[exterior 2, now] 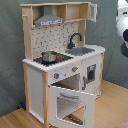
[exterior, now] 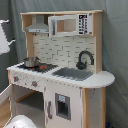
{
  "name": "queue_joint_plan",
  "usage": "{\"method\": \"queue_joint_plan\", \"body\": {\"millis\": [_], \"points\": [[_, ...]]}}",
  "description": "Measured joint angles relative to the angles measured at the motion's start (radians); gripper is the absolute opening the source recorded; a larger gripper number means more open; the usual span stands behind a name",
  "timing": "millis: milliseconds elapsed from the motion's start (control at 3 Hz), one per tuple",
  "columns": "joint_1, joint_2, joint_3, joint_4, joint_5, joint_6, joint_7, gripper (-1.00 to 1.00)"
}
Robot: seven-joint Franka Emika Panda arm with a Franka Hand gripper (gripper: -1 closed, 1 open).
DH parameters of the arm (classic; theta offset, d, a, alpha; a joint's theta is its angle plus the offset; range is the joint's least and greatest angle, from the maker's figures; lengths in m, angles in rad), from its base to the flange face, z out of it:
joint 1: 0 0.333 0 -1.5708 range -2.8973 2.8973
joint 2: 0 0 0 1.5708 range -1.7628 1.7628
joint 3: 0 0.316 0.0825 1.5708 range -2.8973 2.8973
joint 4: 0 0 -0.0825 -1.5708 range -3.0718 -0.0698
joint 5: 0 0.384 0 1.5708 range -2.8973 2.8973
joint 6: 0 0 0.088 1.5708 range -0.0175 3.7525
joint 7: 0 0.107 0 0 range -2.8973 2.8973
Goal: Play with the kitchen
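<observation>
The toy kitchen (exterior: 60,65) stands in the middle of both exterior views, white and light wood, with a grey range hood (exterior: 38,27), a black faucet (exterior: 85,59) and a grey sink (exterior: 74,74). A small metal pot (exterior 2: 49,56) sits on the stovetop (exterior 2: 52,60). Below the knobs (exterior 2: 75,69), the windowed oven door (exterior 2: 70,102) hangs open. My white arm (exterior 2: 122,25) is at the second exterior view's upper right edge, apart from the kitchen. A white part of the arm (exterior: 4,40) shows at the first exterior view's left edge.
A grey curtain (exterior: 115,40) hangs behind the kitchen. The floor (exterior 2: 115,107) is wooden. A microwave-style cabinet (exterior: 70,24) sits on the top shelf beside the hood. A white rounded object (exterior: 20,122) lies at the first exterior view's bottom left.
</observation>
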Motion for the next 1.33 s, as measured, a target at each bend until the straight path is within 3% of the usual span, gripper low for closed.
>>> {"method": "queue_joint_plan", "body": {"millis": [333,667,1000,1333], "points": [[0.020,0.003,-0.008,-0.038,-0.047,-0.072,0.027,1.00],[0.020,0.012,-0.062,-0.076,-0.101,-0.133,0.045,1.00],[0.020,0.025,-0.135,-0.132,-0.142,-0.133,0.063,1.00],[0.006,0.078,-0.181,-0.175,-0.172,-0.071,0.107,1.00]]}}
